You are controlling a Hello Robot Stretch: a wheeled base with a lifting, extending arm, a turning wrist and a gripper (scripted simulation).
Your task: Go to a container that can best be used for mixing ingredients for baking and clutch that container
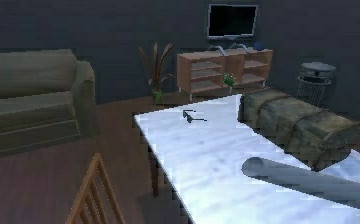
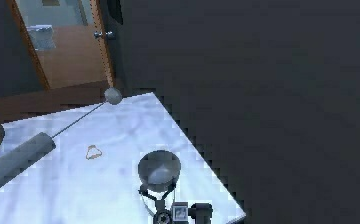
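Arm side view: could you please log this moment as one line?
target: grey bowl on white table | jaws: near bowl, hold unclear | grasp: not confirmed

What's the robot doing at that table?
The robot is after a mixing bowl. Its gripper is right at a grey bowl that stands on the white table. I cannot tell whether it holds the bowl. Also on the table lie a grey tube, a dark pair of glasses and a bulky olive bag.
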